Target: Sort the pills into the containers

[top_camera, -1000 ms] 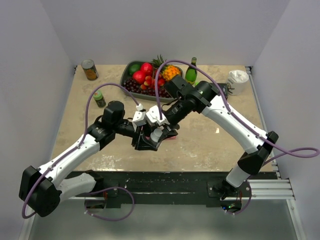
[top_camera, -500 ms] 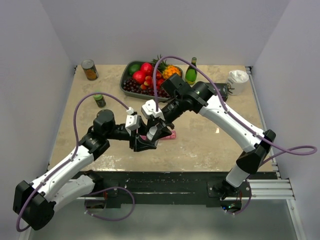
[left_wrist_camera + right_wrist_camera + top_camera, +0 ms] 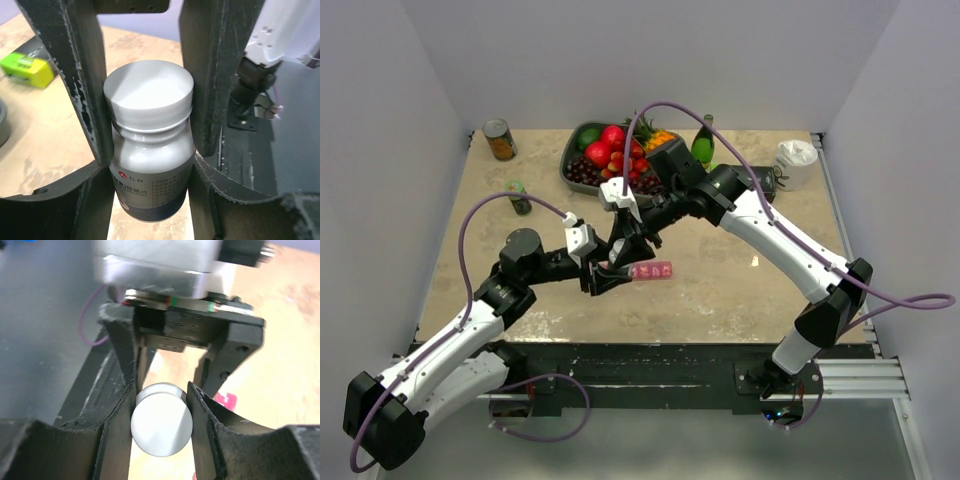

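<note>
Two grips on a probably light, slick pill bottle (image 3: 150, 170): left gripper (image 3: 147, 100) clamps body, right gripper (image 3: 161, 395) pinches smooth cap (image 3: 161, 426).

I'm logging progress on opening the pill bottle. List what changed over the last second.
Both arms swung left with the white bottle between them, so the pink organiser, mostly hidden under them before, now shows to their right. The right jaws narrowed onto the cap. Unchanged: left jaws clamped on the bottle's body; fruit tray, tin and green bottle in place.
</note>
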Tool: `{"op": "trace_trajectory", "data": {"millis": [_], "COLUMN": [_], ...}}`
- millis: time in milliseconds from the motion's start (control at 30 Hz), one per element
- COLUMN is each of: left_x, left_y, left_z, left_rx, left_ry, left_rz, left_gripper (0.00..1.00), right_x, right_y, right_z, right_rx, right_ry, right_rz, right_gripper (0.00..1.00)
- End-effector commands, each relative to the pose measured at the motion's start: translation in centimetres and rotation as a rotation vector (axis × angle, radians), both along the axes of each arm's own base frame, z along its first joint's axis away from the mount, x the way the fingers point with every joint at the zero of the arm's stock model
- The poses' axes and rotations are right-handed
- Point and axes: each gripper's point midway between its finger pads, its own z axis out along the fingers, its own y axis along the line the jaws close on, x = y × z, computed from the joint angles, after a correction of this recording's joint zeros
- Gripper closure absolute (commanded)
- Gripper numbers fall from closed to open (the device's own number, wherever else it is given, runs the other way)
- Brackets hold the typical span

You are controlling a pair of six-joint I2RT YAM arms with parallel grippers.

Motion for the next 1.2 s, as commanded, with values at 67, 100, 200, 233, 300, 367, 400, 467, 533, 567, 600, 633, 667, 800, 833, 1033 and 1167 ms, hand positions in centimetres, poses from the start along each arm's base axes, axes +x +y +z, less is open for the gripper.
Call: {"op": "trace_trajectory", "data": {"millis": [67, 100, 200, 233, 300, 367, 400, 467, 533, 567, 600, 633, 667, 800, 833, 1033, 1167], "left_x": [4.4, 4.5, 4.5, 4.5, 4.0, 3.6, 3.4, 3.1, 2.8, 2.6, 2.5, 2.4, 2.1, 1.1, 0.8, -1.1, -1.4], "left_y": [1.4, 1.3, 1.0, 0.9, 0.7, 0.5, 0.4, 0.3, 0.3, 0.2, 0.2, 0.2, 0.1, -0.1, -0.2, -1.0, -1.3], "left_z": [7.6, 7.4, 6.5, 6.0, 5.5, 4.9, 4.6, 4.3, 4.1, 4.1, 3.9, 3.9, 3.9, 3.9, 3.8, 3.3, 3.0], "left_rx": [-0.128, -0.124, -0.101, -0.093, -0.085, -0.075, -0.072, -0.066, -0.060, -0.058, -0.054, -0.053, -0.054, -0.051, -0.048, -0.031, -0.027], "left_ry": [-0.233, -0.222, -0.200, -0.192, -0.183, -0.169, -0.164, -0.158, -0.154, -0.155, -0.153, -0.153, -0.153, -0.149, -0.147, -0.099, -0.082], "left_rz": [0.242, 0.244, 0.225, 0.217, 0.186, 0.158, 0.146, 0.129, 0.116, 0.106, 0.096, 0.090, 0.074, 0.013, -0.005, -0.158, -0.195], "left_gripper": [1.00, 1.00, 1.00, 1.00, 1.00, 1.00, 1.00, 1.00, 1.00, 1.00, 1.00, 1.00, 1.00, 1.00, 1.00, 1.00, 1.00], "right_x": [3.8, 3.8, 3.5, 3.0, 2.5, 1.7, 1.6, 1.7, 1.9, 2.4, 2.4, 2.9, 3.1, 2.8, 1.8, -1.2, -2.6], "right_y": [-1.8, -1.8, -1.5, -1.3, -1.3, -1.3, -1.4, -1.6, -1.8, -2.3, -2.4, -2.7, -2.9, -4.1, -4.9, -5.8, -4.9], "right_z": [-4.3, -4.4, -3.3, -2.8, -1.2, 0.4, 0.8, 2.1, 2.7, 3.3, 3.7, 3.9, 4.4, 4.9, 4.8, 3.9, 3.3], "right_rx": [-0.231, -0.235, -0.207, -0.188, -0.155, -0.121, -0.105, -0.076, -0.054, -0.040, -0.028, -0.022, -0.007, 0.009, 0.000, 0.020, 0.024], "right_ry": [0.020, 0.021, 0.031, 0.044, 0.028, 0.028, 0.005, -0.008, -0.025, -0.032, -0.031, -0.033, -0.048, -0.142, -0.145, -0.277, -0.249], "right_rz": [-0.324, -0.331, -0.316, -0.290, -0.245, -0.197, -0.171, -0.163, -0.152, -0.161, -0.154, -0.164, -0.162, -0.095, -0.060, 0.136, 0.191], "right_gripper": [0.55, 0.54, 0.44, 0.40, 0.27, 0.21, 0.16, 0.13, 0.10, 0.09, 0.07, 0.06, 0.05, 0.01, 0.01, 0.01, 0.04]}}
